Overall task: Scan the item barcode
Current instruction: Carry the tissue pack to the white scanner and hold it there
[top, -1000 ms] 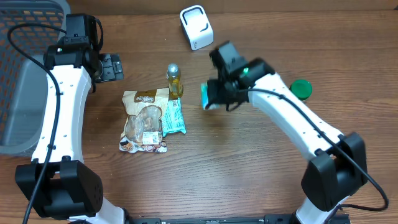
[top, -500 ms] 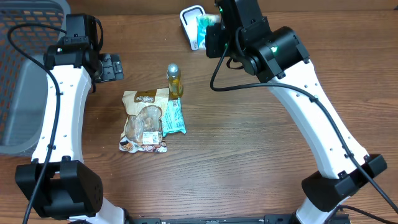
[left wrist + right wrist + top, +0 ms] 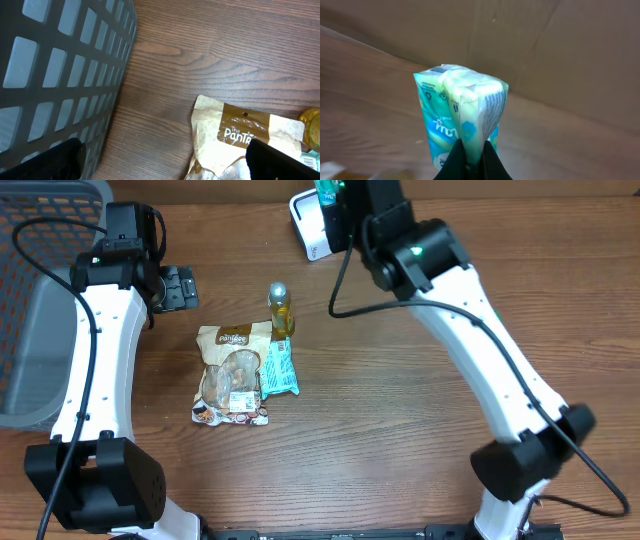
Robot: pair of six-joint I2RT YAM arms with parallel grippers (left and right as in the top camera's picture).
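My right gripper point(image 3: 335, 198) is shut on a teal and white soft packet point(image 3: 325, 190), held in the air at the table's back edge, right above the white scanner point(image 3: 311, 228). In the right wrist view the packet point(image 3: 462, 112) stands upright, pinched at its lower seam between the black fingers of the right gripper point(image 3: 473, 156). Fine print runs down its right side; I cannot make out a barcode. My left gripper point(image 3: 178, 286) hangs open at the left, empty. Seen from the left wrist, the left gripper point(image 3: 170, 165) spans wood and part of the snack bag.
A grey slatted basket point(image 3: 30, 300) fills the left edge, close to the left gripper's finger point(image 3: 62, 160). A brown snack bag point(image 3: 232, 375), a teal bar packet point(image 3: 279, 368) and a small oil bottle point(image 3: 281, 310) lie mid-table. A green lid point(image 3: 485, 323) sits at the right.
The right arm has lifted the teal packet from mid-table up and back to the scanner, then a little farther toward the back edge. The left arm has not moved.
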